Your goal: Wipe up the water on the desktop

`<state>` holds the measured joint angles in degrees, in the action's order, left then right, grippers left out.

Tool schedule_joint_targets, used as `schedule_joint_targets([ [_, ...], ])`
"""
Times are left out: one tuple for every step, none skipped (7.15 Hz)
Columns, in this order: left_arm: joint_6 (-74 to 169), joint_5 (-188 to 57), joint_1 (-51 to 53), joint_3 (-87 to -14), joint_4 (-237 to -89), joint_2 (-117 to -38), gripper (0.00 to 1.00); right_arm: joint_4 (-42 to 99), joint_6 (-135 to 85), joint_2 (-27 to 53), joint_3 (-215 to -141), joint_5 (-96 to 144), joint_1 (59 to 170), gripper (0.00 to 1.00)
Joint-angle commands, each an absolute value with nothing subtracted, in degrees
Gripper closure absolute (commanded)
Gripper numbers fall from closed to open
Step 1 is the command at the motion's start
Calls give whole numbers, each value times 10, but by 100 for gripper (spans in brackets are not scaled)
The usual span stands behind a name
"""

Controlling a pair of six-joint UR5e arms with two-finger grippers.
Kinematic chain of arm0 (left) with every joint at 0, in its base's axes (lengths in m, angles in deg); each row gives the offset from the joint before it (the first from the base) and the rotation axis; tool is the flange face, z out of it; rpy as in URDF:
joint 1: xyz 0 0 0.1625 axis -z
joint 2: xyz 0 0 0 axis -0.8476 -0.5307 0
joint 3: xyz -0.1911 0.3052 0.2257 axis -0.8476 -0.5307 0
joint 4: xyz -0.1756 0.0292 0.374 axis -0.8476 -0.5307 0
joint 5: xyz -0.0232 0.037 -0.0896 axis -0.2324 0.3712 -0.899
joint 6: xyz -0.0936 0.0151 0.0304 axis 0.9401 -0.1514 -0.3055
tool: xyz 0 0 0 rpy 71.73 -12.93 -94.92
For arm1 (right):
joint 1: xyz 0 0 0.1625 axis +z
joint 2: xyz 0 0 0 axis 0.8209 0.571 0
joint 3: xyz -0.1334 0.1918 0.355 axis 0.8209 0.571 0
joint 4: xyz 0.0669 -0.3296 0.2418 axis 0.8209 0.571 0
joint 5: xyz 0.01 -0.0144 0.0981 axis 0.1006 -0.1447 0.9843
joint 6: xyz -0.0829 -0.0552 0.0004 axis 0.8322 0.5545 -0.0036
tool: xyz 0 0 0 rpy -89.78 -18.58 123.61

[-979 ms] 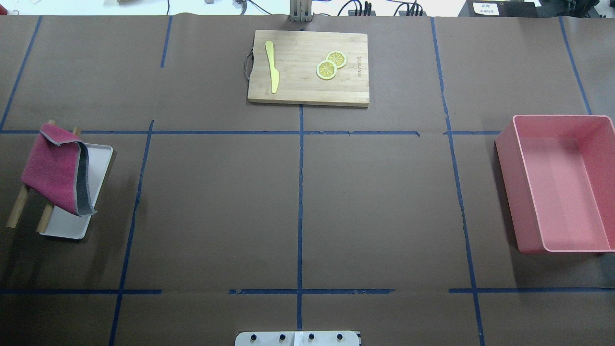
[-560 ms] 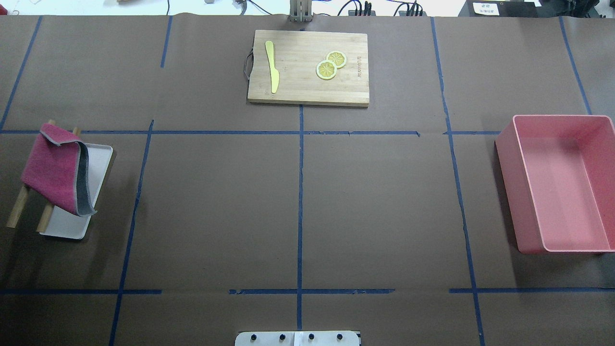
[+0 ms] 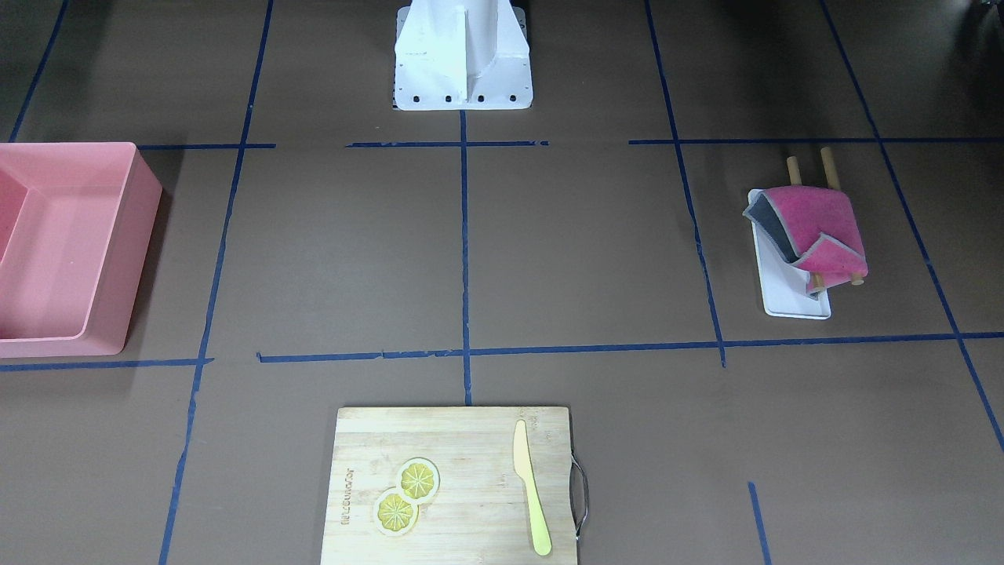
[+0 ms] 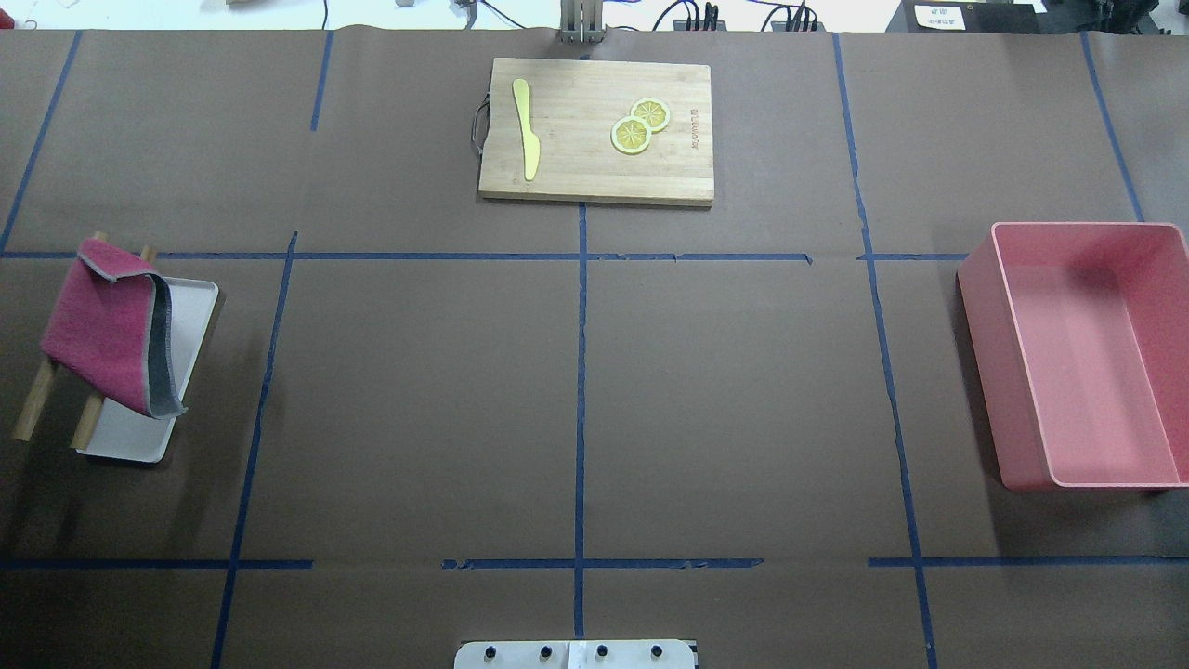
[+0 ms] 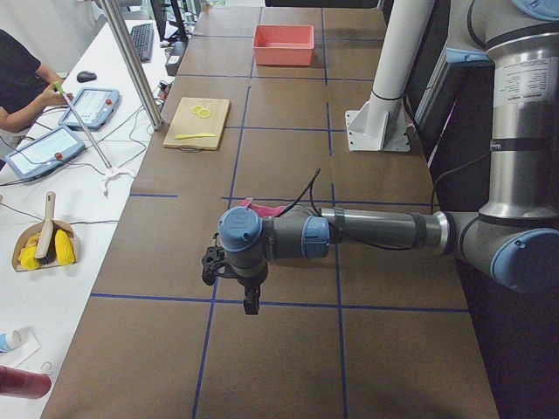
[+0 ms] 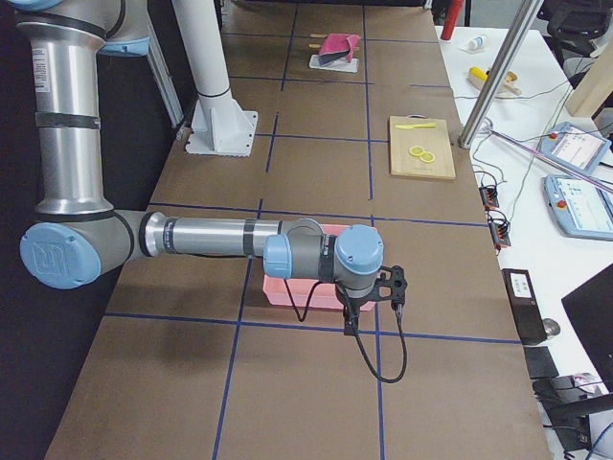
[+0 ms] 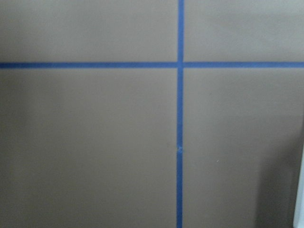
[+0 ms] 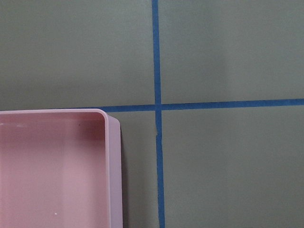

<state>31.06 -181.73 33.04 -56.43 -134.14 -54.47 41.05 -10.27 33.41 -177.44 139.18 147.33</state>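
Jaws: left jaws and right jaws show only side-on, width cannot be told | table (image 4: pixel 418 400) shows in every view, no water visible, perhaps too faint | pink cloth (image 4: pixel 102 325) mid-left of overhead frame, long axis running up-down; left arm (image 5: pixel 376 231) nearer.

pink bin (image 4: pixel 986 372): cut by R edge, overhead | cutting board (image 3: pixel 471 471): cut at bottom, front view | left gripper (image 5: pixel 251 305) & right gripper (image 6: pixel 350 326): too small to judge | white tray (image 4: pixel 125 437): part under cloth (image 4: pixel 93 325)

A faint shadow (image 4: pixel 1101 271) lies across the far inside of the pink bin (image 4: pixel 989 372).
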Motion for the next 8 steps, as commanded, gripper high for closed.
schedule_joint_targets([
  [354,-1846,321,-570,-1356,-580,0,409,-104,322,-1777,1393,1460,0],
  [381,-1863,293,-572,-1362,-589,0,406,-105,319,-1777,1395,1460,0],
  [434,-1885,279,-577,-1396,-590,0,406,-105,317,-1778,1409,1460,0],
  [524,-1892,257,-577,-1460,-589,0,406,-105,315,-1779,1426,1460,0],
  [597,-1892,228,-577,-1516,-588,0,405,-105,314,-1784,1427,1460,0],
  [660,-1892,199,-577,-1563,-586,0,392,-105,315,-1786,1427,1460,0],
  [710,-1892,175,-574,-1600,-585,0,390,-104,315,-1784,1427,1460,0],
  [742,-1886,135,-572,-1625,-588,0,389,-105,314,-1782,1427,1460,0],
])
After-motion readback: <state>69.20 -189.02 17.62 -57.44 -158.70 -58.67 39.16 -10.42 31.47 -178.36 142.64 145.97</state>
